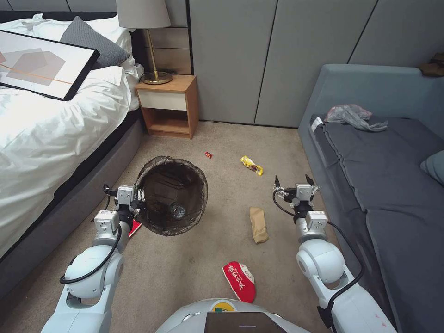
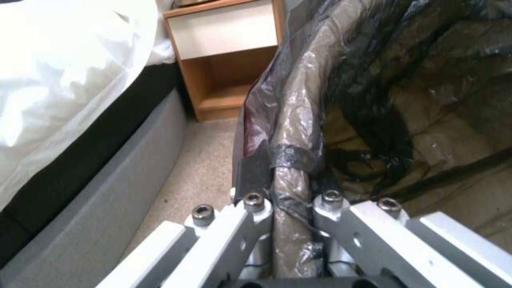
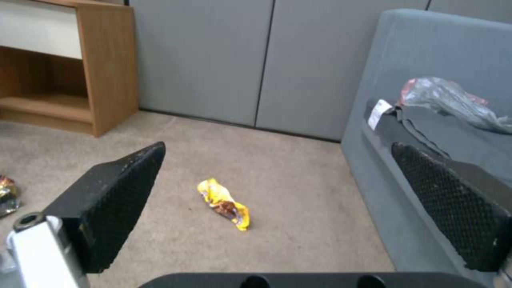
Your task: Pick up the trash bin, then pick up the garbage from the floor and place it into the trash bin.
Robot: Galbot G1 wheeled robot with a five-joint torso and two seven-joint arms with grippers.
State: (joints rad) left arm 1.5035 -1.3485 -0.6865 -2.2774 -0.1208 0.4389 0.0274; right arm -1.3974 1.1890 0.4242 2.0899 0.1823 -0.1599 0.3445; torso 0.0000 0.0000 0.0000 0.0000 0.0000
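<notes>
Brown liner film is all that separates the left claw (image 1: 138, 196) from the rim of the trash bin (image 1: 172, 195): jaws shut on rim plus folded bag, bin held off the floor beside the bed (image 1: 51, 125), mouth facing up. A clear bottle (image 1: 177, 210) already lies at the bottom of the bin. Risk 1: one-sided pinch on slick film, so the bin could tip or slide out of the grip if the arm swings or something heavy lands on the far side. A red packet (image 1: 134, 228) peeks out under the bin by the left wrist; easy to miss, and awkward to reach while the bin hangs over it

Middle floor: small red wrapper (image 1: 208, 155) beyond the bin, yellow wrapper (image 1: 251, 165) further right, brown paper bag (image 1: 258, 224) nearer the robot, red-and-white packet (image 1: 239, 280) just in front of the base

Right claw (image 1: 294, 184) is wide open, empty, in the air beside the sofa (image 1: 393, 185). Yellow wrapper lies ahead of it and to its left, well apart; paper bag sits below and to its left. Risk 2: flat crinkly pieces on carpet, so the fingers (image 3: 115, 202) may slip over them or drag them. Grey bag (image 1: 354, 115) on the sofa isn't a target
</notes>
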